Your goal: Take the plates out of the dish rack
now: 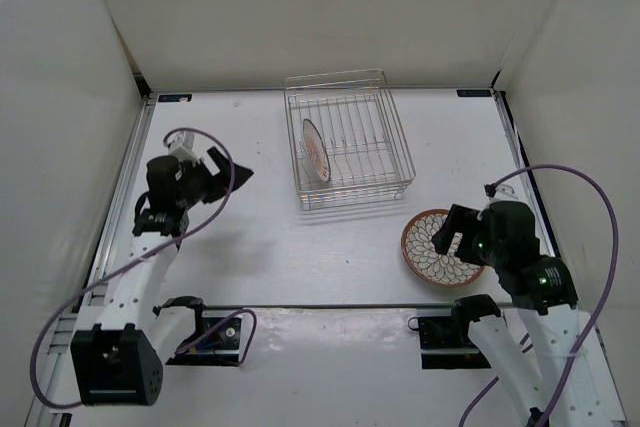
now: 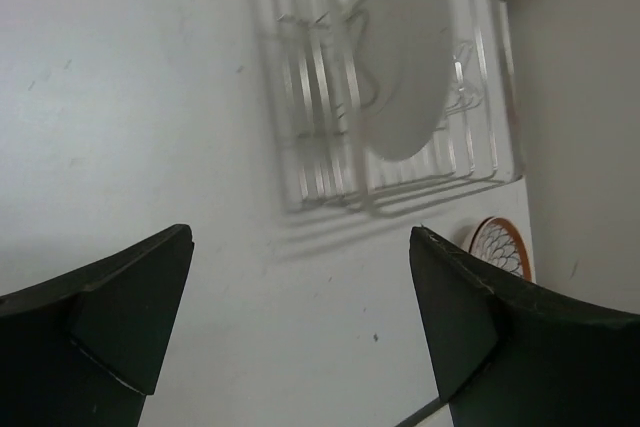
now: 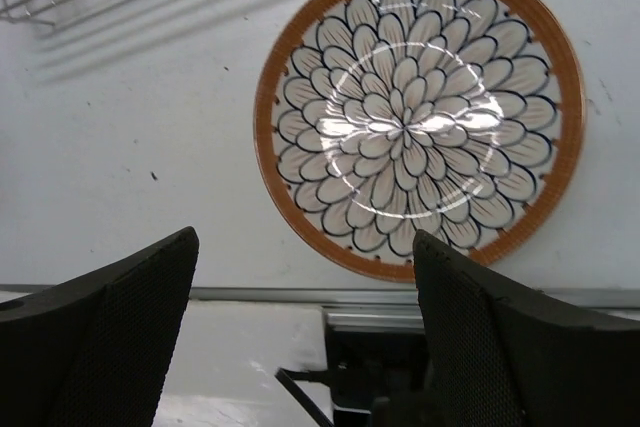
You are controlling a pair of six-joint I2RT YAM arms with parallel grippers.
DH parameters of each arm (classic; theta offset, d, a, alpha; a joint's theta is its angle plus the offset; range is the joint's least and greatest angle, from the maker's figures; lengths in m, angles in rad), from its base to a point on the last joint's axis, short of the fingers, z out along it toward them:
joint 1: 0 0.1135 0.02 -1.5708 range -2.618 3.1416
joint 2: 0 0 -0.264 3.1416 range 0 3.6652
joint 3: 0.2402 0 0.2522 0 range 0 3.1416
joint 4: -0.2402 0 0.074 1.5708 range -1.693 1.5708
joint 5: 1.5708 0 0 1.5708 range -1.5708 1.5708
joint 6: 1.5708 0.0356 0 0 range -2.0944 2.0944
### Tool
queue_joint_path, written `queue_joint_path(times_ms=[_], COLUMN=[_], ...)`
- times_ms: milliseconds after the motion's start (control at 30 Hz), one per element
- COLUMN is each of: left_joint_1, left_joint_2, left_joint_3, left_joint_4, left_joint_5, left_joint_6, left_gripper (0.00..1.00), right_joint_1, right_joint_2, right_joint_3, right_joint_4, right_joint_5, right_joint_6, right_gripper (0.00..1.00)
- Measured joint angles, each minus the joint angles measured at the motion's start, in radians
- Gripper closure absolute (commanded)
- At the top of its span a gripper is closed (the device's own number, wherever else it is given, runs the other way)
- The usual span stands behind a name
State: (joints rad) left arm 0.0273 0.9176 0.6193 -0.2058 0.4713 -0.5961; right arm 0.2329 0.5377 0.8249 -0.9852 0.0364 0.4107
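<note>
Two plates point(image 1: 437, 245) point(image 1: 315, 150), one dish rack point(image 1: 400, 142), two arms point(image 1: 150, 272) point(image 1: 520, 347)

Toward the far middle of the tabletop point(image 1: 270, 247): the dish rack point(image 1: 350, 137). Inside it, standing on edge in the left part, between the wires: one plate point(image 1: 315, 150). Nearer than the rack and to its right, flat on the tabletop, apart from the wire: a second plate point(image 1: 430, 247). Above that plate: the right jaws. Left of the rack, well apart from it: the left jaws.
</note>
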Motion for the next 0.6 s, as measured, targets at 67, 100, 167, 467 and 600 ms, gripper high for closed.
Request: queue_joint_path(times_ms=[67, 100, 167, 467, 600], left_joint_1=[-0.057, -0.088, -0.137, -0.313, -0.374], left_joint_2=[0.077, 0.12, 0.225, 0.789, 0.893], left_joint_3=[0.073, 0.114, 0.228, 0.922, 0.952], left_joint_4=[0.084, 0.131, 0.179, 0.036, -0.072], left_joint_5=[-0.023, -0.029, -0.021, -0.064, -0.14], left_joint_6=[-0.007, -0.013, -0.021, 0.111, 0.163], left_gripper=[0.0, 0.0, 0.0, 0.0, 0.0], right_joint_1=[0.004, 0.005, 0.005, 0.008, 0.011], right_joint_2=[-0.039, -0.051, -0.063, -0.034, -0.019], right_joint_3=[0.013, 0.017, 0.016, -0.049, -0.057], right_joint_4=[-0.064, -0.085, -0.115, -0.134, -0.134], right_joint_5=[0.018, 0.022, 0.029, 0.032, 0.026], right_joint_6=[-0.013, -0.02, -0.027, -0.03, -0.033], right_gripper=[0.11, 0.11, 0.11, 0.11, 0.11])
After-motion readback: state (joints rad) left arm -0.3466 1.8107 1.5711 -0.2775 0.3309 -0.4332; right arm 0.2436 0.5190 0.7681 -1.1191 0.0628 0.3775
